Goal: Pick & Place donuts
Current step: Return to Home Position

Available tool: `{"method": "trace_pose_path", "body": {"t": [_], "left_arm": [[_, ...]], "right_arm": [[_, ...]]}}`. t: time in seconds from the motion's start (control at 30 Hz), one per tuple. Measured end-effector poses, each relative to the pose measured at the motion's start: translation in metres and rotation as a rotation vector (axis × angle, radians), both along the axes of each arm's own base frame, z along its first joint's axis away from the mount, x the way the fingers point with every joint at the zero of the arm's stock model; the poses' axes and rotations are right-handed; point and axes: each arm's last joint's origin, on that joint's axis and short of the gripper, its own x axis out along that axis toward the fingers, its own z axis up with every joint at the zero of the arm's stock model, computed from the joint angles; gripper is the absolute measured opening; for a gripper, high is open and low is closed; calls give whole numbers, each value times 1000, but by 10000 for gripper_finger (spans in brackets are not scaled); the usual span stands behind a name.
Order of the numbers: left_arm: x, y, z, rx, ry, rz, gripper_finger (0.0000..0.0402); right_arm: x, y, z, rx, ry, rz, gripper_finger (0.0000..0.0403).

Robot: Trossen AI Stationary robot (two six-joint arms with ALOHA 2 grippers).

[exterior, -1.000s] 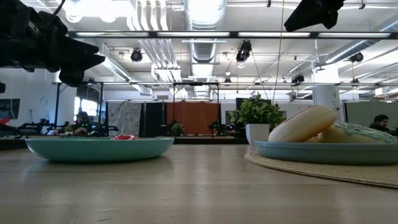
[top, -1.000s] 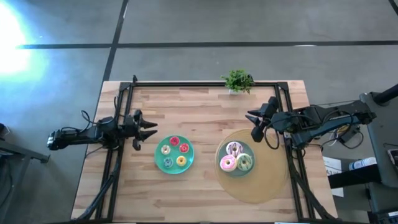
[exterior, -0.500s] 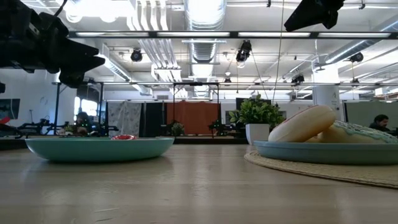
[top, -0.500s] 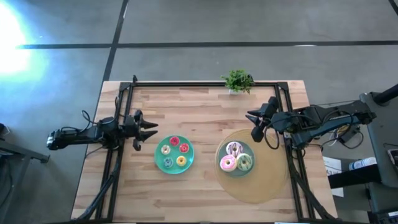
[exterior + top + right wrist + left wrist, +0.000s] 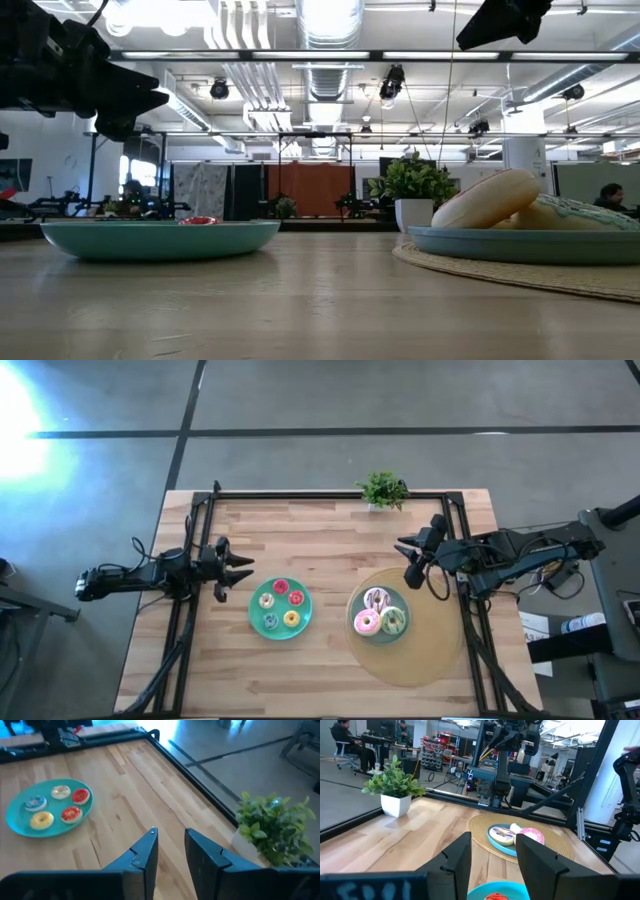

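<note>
Three larger donuts, white-pink [image 5: 376, 599], pink [image 5: 366, 623] and green [image 5: 392, 621], lie on a teal plate [image 5: 401, 604] on a round woven mat [image 5: 430, 650]. Several tiny donuts, among them red [image 5: 280, 587] and yellow [image 5: 291, 618], lie on a second teal plate [image 5: 256, 615] left of it. My left gripper [image 5: 243, 570] hovers open above the table, left of the small-donut plate. My right gripper [image 5: 407, 563] hovers open above the far edge of the mat. In the left wrist view the big donuts [image 5: 515, 833] show ahead; in the right wrist view the small ones [image 5: 52, 806] do.
A small potted plant [image 5: 382, 490] stands at the table's far edge, near my right gripper. A black metal frame [image 5: 320, 494] runs around the tabletop. Bare wood lies between the plates and along the near edge. People sit in the room beyond the table.
</note>
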Motion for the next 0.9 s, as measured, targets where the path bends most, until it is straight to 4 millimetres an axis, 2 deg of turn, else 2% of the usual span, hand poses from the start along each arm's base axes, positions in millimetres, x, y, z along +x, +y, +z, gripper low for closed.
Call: {"method": "trace_pose_path", "body": {"t": [0.13, 0.27, 0.4, 0.6, 0.9], "left_arm": [[0, 0, 0, 0, 0, 0, 129], [0, 0, 0, 0, 0, 0, 129], [0, 0, 0, 0, 0, 0, 129], [0, 0, 0, 0, 0, 0, 129], [0, 0, 0, 0, 0, 0, 129]], "right_arm": [[4, 1, 5, 5, -63, 6, 84], [12, 3, 16, 5, -223, 25, 76], [18, 5, 12, -64, -319, 90, 70], [19, 7, -18, -18, -436, 138, 71], [20, 8, -74, 20, -393, 133, 84]]}}
